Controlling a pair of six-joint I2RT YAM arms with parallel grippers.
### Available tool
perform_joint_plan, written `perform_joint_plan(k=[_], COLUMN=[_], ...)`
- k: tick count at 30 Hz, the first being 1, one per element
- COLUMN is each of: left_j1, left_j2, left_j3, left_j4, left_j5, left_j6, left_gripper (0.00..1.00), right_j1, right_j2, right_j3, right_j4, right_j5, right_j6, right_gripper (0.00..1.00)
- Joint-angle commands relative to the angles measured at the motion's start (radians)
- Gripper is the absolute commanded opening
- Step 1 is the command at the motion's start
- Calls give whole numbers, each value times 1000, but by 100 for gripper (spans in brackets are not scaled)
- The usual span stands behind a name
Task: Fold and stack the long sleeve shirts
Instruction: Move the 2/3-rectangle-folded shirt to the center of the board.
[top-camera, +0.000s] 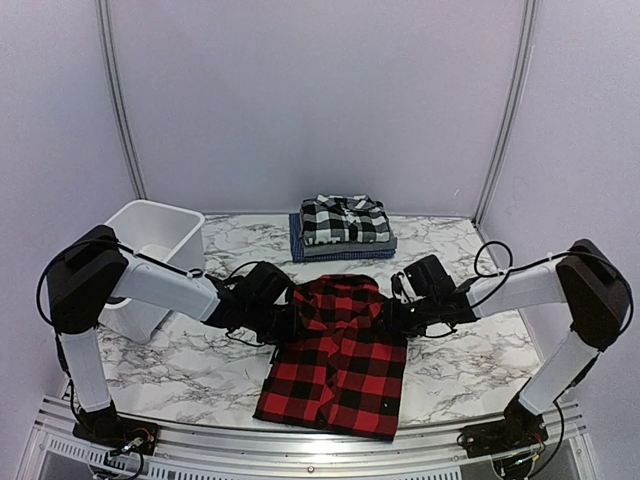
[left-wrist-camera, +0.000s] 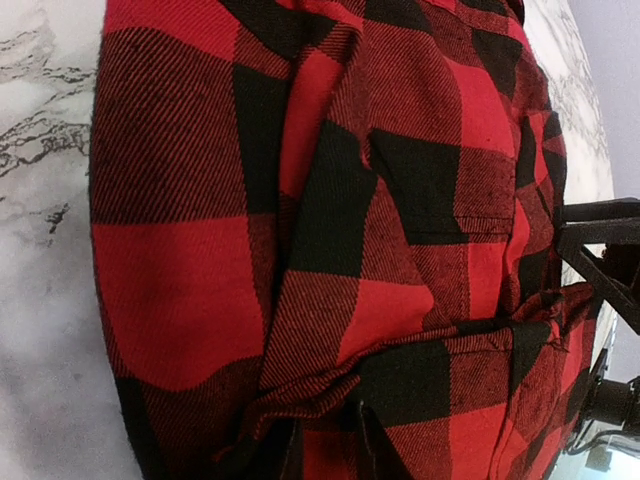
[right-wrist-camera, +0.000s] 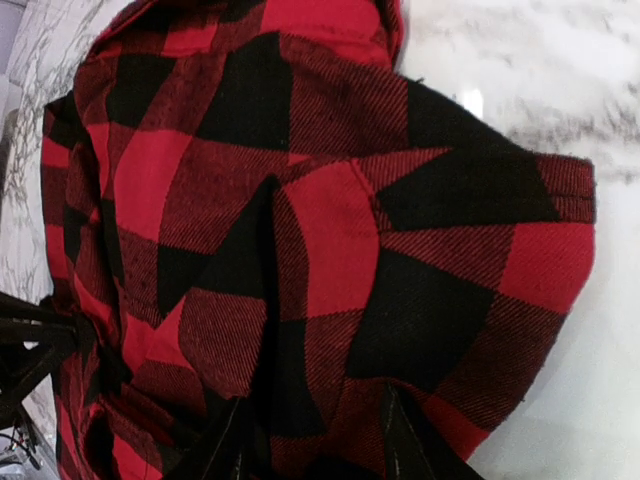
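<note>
The red-and-black buffalo check shirt (top-camera: 340, 360) lies in the middle of the marble table (top-camera: 470, 370), collar toward the back, narrowed by folds. My left gripper (top-camera: 288, 322) is at the shirt's upper left edge and is shut on a bunched fold of the cloth (left-wrist-camera: 330, 400). My right gripper (top-camera: 404, 316) is at the upper right edge, its fingers (right-wrist-camera: 400, 440) closed on a thick fold of the cloth (right-wrist-camera: 320, 330). A folded stack stands at the back: the black-and-white plaid shirt (top-camera: 343, 218) on top of grey and blue ones (top-camera: 345, 250).
A white plastic tub (top-camera: 150, 235) stands at the back left, next to my left arm. The table's near edge is a metal rail (top-camera: 300, 455). White walls enclose the back and sides.
</note>
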Motion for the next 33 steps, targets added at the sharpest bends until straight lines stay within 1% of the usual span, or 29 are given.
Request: perform_joint_plan(k=[1,5,7,11,15,18,19,23,27,29,33], left_j1=[25,48,56,57,46,14,2,-62,-147,-185,-231], left_j2=[47,64,60,10,-92,-180,-209,-316,-383,-414,-466], left_j3=[12,58,86,132,106,39,-4,-137,-233,-279,-380], left_j4=[48,34,16,-31,-47,-53,-53,-41,-35,-30,28], left_j5=[-58,-74,-75,-59,-42,-32,-32,-24,-28,-44,-54], left_j6=[-60,-56,-37,22,33,25,19,-18,-59,-94,-165], left_gripper=[20,20,22,29,35,36,35,34,32,30,27], right_j1=[-54,-68,-68,-65,-42,9,30,100,172,209,260], right_j2=[134,224,216,132,-1,-129,-173,-389,-585,-698,-874], right_j3=[116,258,303,344,332,261,229,49,-93,-165,-282], right_j4=[-56,-141,-175,-236,-308,-331,-336,-349,-367,-366,-305], right_j5=[47,72,73,92,126,136,140,128,129,132,118], right_j6=[-120,-197,-221,-244,-244,-205,-187,-89,35,111,260], right_gripper=[44,44,44,48,54,54,54,53,49,44,41])
